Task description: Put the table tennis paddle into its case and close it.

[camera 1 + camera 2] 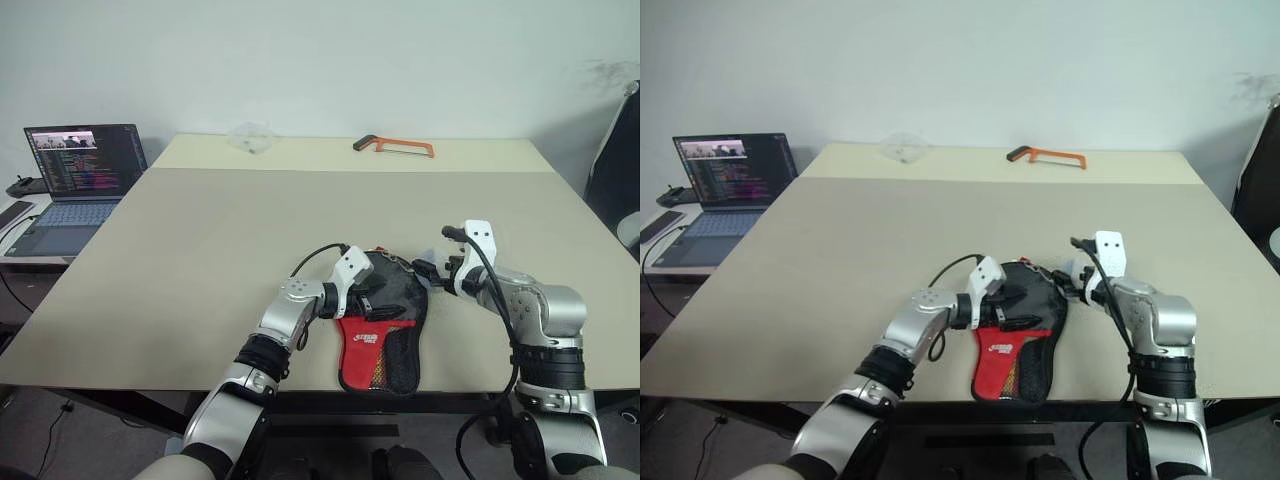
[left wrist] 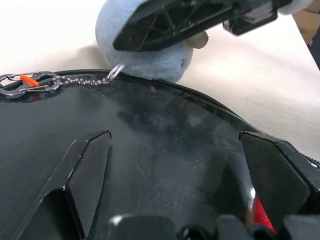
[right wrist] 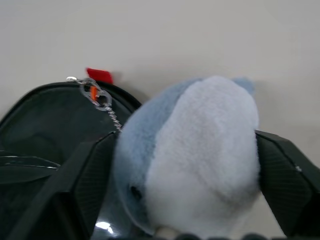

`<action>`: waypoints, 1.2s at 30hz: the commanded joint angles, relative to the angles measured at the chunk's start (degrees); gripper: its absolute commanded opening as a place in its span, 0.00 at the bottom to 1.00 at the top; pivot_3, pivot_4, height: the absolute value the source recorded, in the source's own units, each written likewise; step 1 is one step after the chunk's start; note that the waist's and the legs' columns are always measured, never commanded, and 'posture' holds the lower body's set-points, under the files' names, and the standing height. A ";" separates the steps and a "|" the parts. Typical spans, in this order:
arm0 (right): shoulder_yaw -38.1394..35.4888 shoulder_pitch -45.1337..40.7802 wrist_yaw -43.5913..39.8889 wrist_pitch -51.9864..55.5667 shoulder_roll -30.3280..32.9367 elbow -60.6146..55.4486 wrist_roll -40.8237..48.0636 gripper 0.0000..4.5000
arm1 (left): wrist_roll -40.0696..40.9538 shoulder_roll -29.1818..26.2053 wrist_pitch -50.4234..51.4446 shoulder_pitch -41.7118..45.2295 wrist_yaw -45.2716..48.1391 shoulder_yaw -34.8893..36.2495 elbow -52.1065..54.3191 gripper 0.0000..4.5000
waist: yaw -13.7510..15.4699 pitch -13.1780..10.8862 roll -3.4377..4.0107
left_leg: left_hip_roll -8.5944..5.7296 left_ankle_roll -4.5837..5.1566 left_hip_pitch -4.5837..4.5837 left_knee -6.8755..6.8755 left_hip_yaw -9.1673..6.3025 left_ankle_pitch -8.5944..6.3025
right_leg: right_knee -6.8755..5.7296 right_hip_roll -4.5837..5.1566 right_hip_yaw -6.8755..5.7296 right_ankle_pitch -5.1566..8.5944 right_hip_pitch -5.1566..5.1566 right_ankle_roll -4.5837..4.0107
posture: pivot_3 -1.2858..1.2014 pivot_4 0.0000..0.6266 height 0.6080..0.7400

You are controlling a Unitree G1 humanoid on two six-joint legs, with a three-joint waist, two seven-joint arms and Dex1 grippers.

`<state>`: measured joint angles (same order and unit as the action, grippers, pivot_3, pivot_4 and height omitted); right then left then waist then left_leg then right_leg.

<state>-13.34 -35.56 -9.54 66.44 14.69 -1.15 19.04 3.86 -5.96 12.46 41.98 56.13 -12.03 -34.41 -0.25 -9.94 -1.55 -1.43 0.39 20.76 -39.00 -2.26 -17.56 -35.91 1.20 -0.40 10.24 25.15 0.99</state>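
The case (image 1: pixel 382 335), black with a red band, lies flat at the near edge of the table (image 1: pixel 200 260), its round end pointing away from the robot. The left gripper (image 1: pixel 368 300) rests on its clear panel, 2 fingers spread wide. A chain (image 2: pixel 82 80) links the case's rim to a blue-and-white plush toy (image 3: pixel 195 155), which sits between the parted fingers of the right gripper (image 1: pixel 437 270); whether they pinch it cannot be told. A laptop (image 1: pixel 75 185) stands far left, an orange-handled saw (image 1: pixel 393 146) at the far edge.

beige table (image 1: pixel 200 250), case (image 1: pixel 385 345), hacksaw (image 1: pixel 395 146)
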 commanded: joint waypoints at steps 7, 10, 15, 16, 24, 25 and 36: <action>-0.42 -0.57 0.40 -2.62 0.83 0.07 0.19 0.29 | -1.27 1.26 0.40 -1.37 -1.51 -2.31 -1.28 1.00 | -0.05 0.03 0.06 | 0.00 0.02 -0.04 -0.01 0.01 0.01 | -0.02 -0.02 0.00 0.02 -0.04 0.03 | 0.52 0.24 1.00; 0.27 -0.53 -0.21 -3.43 2.99 -0.21 -0.62 0.16 | -1.05 1.33 0.80 -1.80 -1.44 -2.64 -0.75 1.00 | -0.03 0.04 0.07 | -0.01 0.03 -0.04 -0.01 0.01 0.02 | -0.01 -0.02 0.01 0.02 -0.05 0.04 | 0.52 0.24 1.00; 3.15 0.84 -3.50 -4.54 10.12 -0.73 -2.10 0.12 | -0.90 1.25 1.18 -2.50 -1.03 -3.24 0.09 1.00 | 0.31 0.06 0.10 | -0.09 0.03 0.01 0.00 -0.03 0.01 | 0.04 0.02 -0.03 0.02 -0.05 0.04 | 0.52 0.24 1.00; 3.51 1.28 -4.15 -4.48 11.18 -1.10 -1.97 0.12 | -0.86 1.24 1.29 -2.56 -1.00 -3.28 0.20 1.00 | 0.38 0.06 0.10 | -0.12 0.03 0.02 0.00 -0.04 0.01 | 0.06 0.04 -0.05 0.03 -0.05 0.04 | 0.52 0.24 1.00; 5.21 7.39 -9.68 -4.37 20.45 -5.22 -2.01 0.11 | -0.65 1.05 1.58 -2.35 -0.88 -3.53 -0.06 1.00 | 0.94 0.09 0.15 | -0.19 0.04 0.07 0.02 -0.15 0.01 | 0.18 0.09 -0.14 0.05 -0.10 0.08 | 0.52 0.24 1.00; 5.46 8.07 -10.21 -4.57 21.35 -5.70 -2.08 0.11 | -0.64 1.02 1.58 -2.30 -0.85 -3.59 -0.14 1.00 | 0.94 0.09 0.16 | -0.19 0.04 0.07 0.02 -0.12 0.01 | 0.20 0.09 -0.14 0.05 -0.11 0.09 | 0.52 0.24 1.00; 7.18 17.62 -19.52 -4.94 33.17 -14.73 -0.45 0.11 | -0.84 1.12 1.44 -1.84 -0.58 -3.86 -1.02 1.00 | 1.38 0.20 0.34 | -0.15 0.04 0.09 0.04 -0.13 0.01 | 0.55 0.02 -0.20 0.08 -0.27 0.13 | 0.52 0.24 1.00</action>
<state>-5.47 -18.86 -27.25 61.17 45.34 -12.85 18.55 3.86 -4.52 12.35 41.26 55.32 -14.55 -33.40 1.14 -9.74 -1.21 -1.57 0.44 20.87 -38.95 -2.40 -17.56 -35.28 1.23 -0.61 10.32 24.86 1.13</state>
